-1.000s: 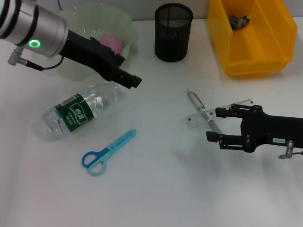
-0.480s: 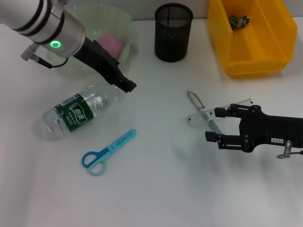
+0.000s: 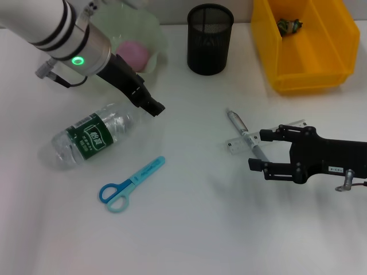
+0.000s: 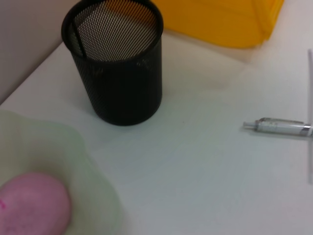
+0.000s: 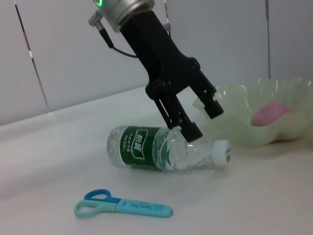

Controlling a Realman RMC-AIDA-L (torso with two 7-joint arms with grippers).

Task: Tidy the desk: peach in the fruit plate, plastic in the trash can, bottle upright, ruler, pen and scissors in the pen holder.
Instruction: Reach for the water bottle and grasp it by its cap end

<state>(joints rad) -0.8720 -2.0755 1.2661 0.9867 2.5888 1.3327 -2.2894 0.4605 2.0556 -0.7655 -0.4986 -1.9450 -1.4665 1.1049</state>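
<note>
Nearest on the bench [image 3: 189, 240] lie the scissors [image 3: 130, 185], flat and apart from everything else. To their right the right hand [image 3: 256, 150] hovers with its fingers spread wide around the pen [image 3: 245, 134], which lies across the ruler [image 3: 267, 135]; this hand has barely shifted over the last second. Farther back, the bottle [image 3: 92, 136] lies on its side. The left hand [image 3: 156, 107] has swung down and in toward the bottle's cap end, fingers parted on either side in the right wrist view, so righting the bottle looks like the step in hand. Beyond, the fruit plate [image 3: 153, 27] already holds the peach [image 3: 133, 52], the pen holder [image 3: 210, 39] stands empty, and the trash can [image 3: 339, 34] contains a crumpled scrap of plastic [image 3: 289, 25].
</note>
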